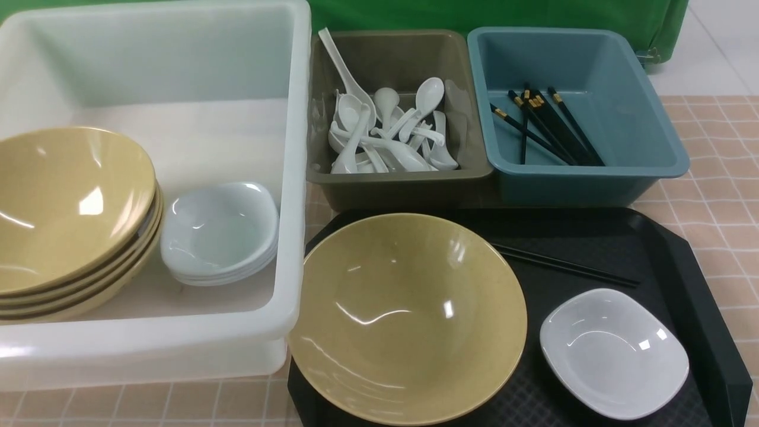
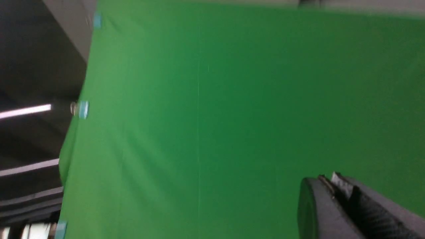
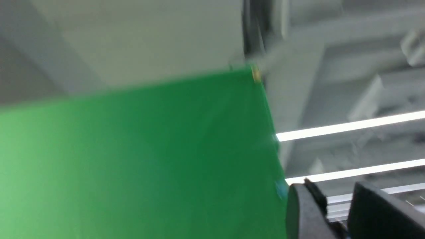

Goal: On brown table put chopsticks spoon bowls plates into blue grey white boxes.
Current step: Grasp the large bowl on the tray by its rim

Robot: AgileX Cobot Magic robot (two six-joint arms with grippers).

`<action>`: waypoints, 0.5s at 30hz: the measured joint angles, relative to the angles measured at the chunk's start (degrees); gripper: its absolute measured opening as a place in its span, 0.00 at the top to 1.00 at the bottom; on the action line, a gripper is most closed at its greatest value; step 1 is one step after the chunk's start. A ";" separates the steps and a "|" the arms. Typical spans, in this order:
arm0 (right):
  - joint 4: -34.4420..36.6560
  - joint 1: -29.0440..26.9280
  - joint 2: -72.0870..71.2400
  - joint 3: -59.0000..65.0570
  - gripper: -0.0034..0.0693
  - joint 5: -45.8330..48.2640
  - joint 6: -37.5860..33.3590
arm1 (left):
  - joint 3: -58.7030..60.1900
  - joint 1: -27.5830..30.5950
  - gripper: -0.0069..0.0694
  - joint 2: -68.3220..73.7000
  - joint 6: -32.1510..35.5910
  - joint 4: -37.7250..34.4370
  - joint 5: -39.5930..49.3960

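Stacked bowls (image 1: 65,207) and plates (image 1: 219,231) recorded in white tub (image 1: 290,178) left of black tray (image 1: 652,249), spoons (image 1: 385,136) in grey box (image 1: 403,184), chopsticks (image 1: 551,127) in blue box (image 1: 593,178) behind tray, lone bowl (image 1: 409,314), chopstick pair (image 1: 563,264), single plate (image 1: 614,353) observed on tray, left gripper (image 2: 335,179) pressed together, right gripper (image 3: 332,192) parted.

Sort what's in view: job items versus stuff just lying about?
Job:
- yellow bowl, white plate and chopsticks, not yet binned
- white tub, grey box, blue box, each part-filled
- brown table

Just there:
- black tray under the loose items
- green backdrop
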 joint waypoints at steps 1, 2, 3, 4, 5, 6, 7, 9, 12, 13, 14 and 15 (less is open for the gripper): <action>0.00 0.00 0.00 0.00 0.63 -0.33 2.17 | -0.28 0.00 0.91 -0.02 -2.20 -0.17 -3.51; 0.00 0.00 0.00 -0.07 0.63 -0.23 2.17 | -0.45 -0.05 0.91 -0.02 -2.40 -0.17 -3.64; 0.00 0.00 0.00 -1.54 0.63 2.82 3.15 | -3.11 -0.04 0.91 0.36 -3.32 -0.22 -2.27; 0.00 0.00 0.00 -1.84 0.64 3.33 3.14 | -4.18 -0.04 0.91 0.46 -3.45 -0.22 -1.85; 0.00 0.00 0.20 -5.59 0.67 8.81 3.09 | -9.89 -0.04 0.91 1.95 -3.85 -0.15 3.83; 0.00 0.00 0.63 -8.14 0.70 12.37 2.70 | -14.23 -0.04 0.91 3.29 -4.05 -0.11 8.49; 0.00 0.00 1.42 -10.75 0.74 15.79 1.66 | -18.75 -0.04 0.91 5.01 -4.05 -0.11 13.68; 0.00 0.00 2.59 -13.20 0.78 19.16 0.42 | -23.19 -0.04 0.91 7.16 -4.05 -0.04 18.84; 0.00 0.00 9.21 -20.29 0.90 32.14 -4.93 | -35.30 -0.04 0.91 18.13 -2.76 0.07 31.87; 0.00 0.00 10.79 -21.72 0.90 36.68 -5.69 | -36.27 -0.23 0.91 20.05 -3.01 -0.10 33.43; 0.00 0.00 12.71 -22.90 0.90 41.40 -6.51 | -37.71 -0.57 0.91 23.16 -3.92 -0.65 36.53; 0.00 0.00 14.48 -23.72 0.90 46.04 -7.37 | -39.32 -1.19 0.91 26.77 -5.55 -1.77 41.51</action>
